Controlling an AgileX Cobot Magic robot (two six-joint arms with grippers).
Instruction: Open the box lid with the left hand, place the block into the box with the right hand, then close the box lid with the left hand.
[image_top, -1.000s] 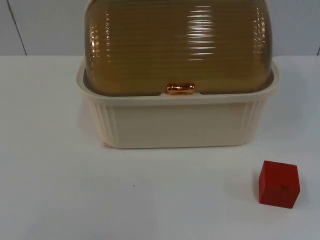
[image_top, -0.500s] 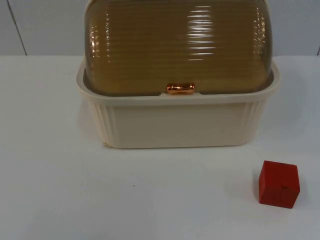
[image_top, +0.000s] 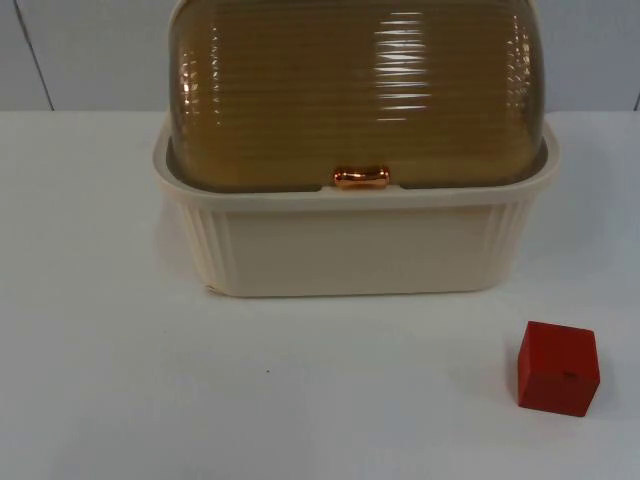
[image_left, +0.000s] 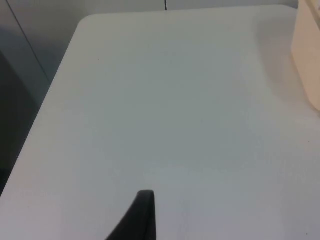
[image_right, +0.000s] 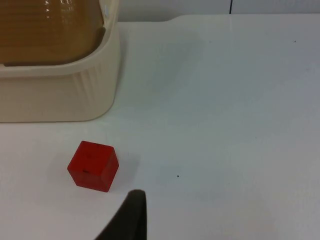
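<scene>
You've got the red block nearest, on the counter just before the right hand. Beyond sits the cream box, amber lid down, copper handle running crosswise. Left hand waits off the box's side; neither hand's grip can be told

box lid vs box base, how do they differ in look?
Colour: the box lid is translucent amber-brown; the box base is opaque cream. Shape: the lid is domed with fine horizontal ridges; the base is a straight-walled tub with vertical ribs near its corners. Fittings: the lid carries a shiny copper handle at its front edge; the base has none. Shared: both are ribbed, and the lid sits shut inside the base's rim.
</scene>
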